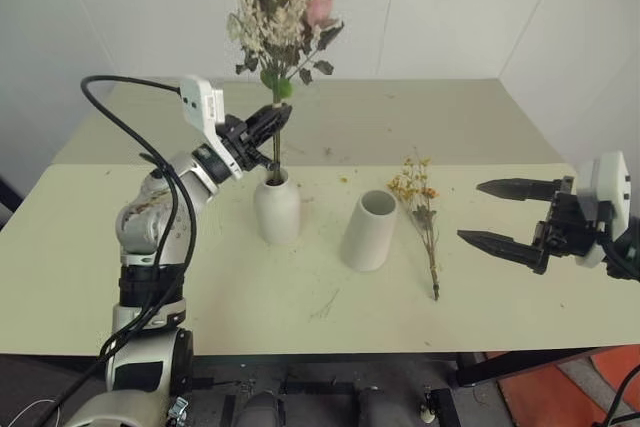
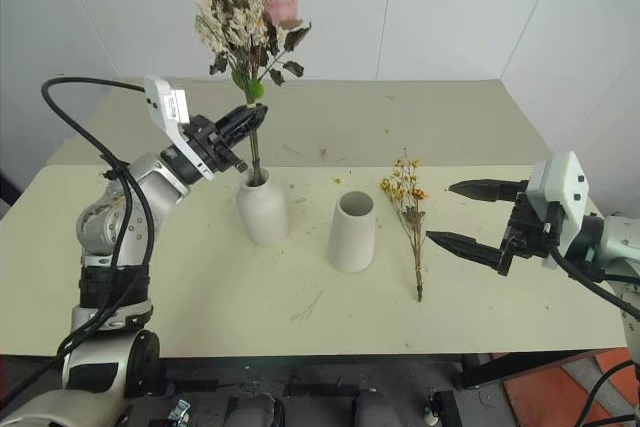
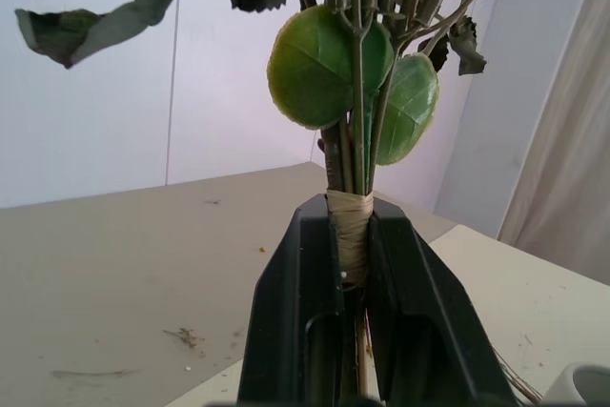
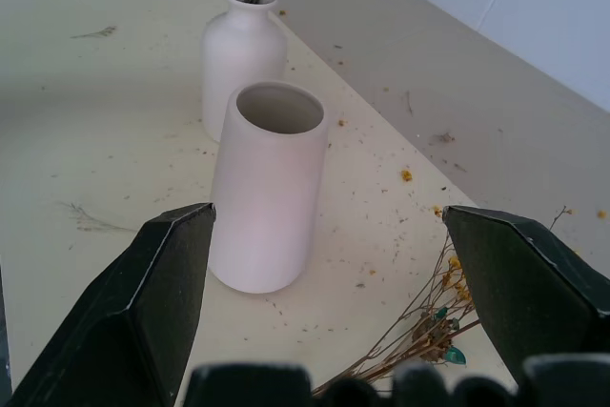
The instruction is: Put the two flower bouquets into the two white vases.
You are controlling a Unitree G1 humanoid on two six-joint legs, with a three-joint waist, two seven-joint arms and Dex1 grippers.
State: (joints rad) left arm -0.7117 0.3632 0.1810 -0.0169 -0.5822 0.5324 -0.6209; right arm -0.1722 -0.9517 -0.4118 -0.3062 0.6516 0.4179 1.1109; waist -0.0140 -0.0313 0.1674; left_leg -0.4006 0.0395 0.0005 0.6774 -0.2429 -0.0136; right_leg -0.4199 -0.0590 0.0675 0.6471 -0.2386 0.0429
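Note:
My left gripper (image 1: 274, 119) is shut on the wrapped stems of the bushy bouquet (image 1: 283, 9) of pink roses, cream grasses and green leaves. The stems reach down into the narrow neck of the bottle-shaped white vase (image 1: 277, 209). The wide-mouthed tapered white vase (image 1: 368, 231) stands empty just to its right. The thin sprig of yellow-orange flowers (image 1: 421, 209) lies flat on the table to the right of that vase. My right gripper (image 1: 487, 212) stands open, level above the table, to the right of the sprig. In the right wrist view both vases (image 4: 267, 199) sit ahead of its fingers.
The cream table (image 1: 200, 287) carries scattered flower crumbs. A black cable (image 1: 150, 162) loops over my left arm. White walls stand behind the table's far edge, and an orange floor patch (image 1: 560, 392) lies past the front right corner.

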